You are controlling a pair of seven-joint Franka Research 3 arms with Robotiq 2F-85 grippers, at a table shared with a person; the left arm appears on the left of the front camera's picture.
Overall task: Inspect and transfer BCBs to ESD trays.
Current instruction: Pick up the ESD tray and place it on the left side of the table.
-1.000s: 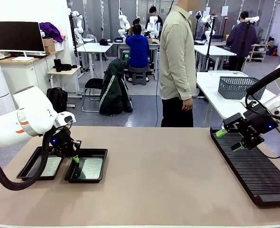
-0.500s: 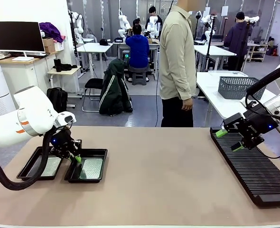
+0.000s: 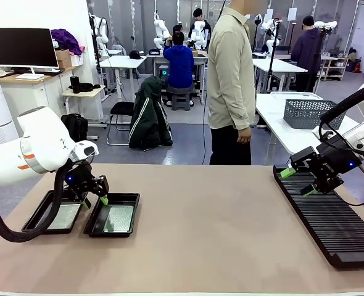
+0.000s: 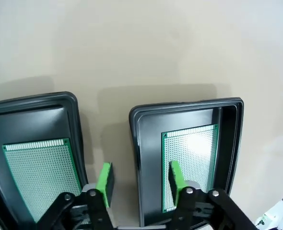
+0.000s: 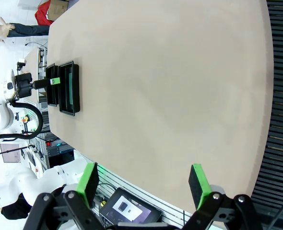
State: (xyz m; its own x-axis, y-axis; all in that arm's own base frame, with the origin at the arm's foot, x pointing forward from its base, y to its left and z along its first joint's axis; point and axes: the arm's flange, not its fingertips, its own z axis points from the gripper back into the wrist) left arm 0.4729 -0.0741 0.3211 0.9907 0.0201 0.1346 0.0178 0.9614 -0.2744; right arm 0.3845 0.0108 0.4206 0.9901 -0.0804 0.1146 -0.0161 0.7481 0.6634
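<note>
With both BCBs (image 4: 189, 163) lying flat in the ESD trays (image 4: 230, 143) just below it, the left pincer (image 4: 140, 179) — jaws apart, empty — should rise straight, clear of the rims.

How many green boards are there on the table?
2. One board lies flat in the tray on the robot's left; the other board lies flat in the tray beside it. The long black rack looks empty, though its slots could hide one.
</note>
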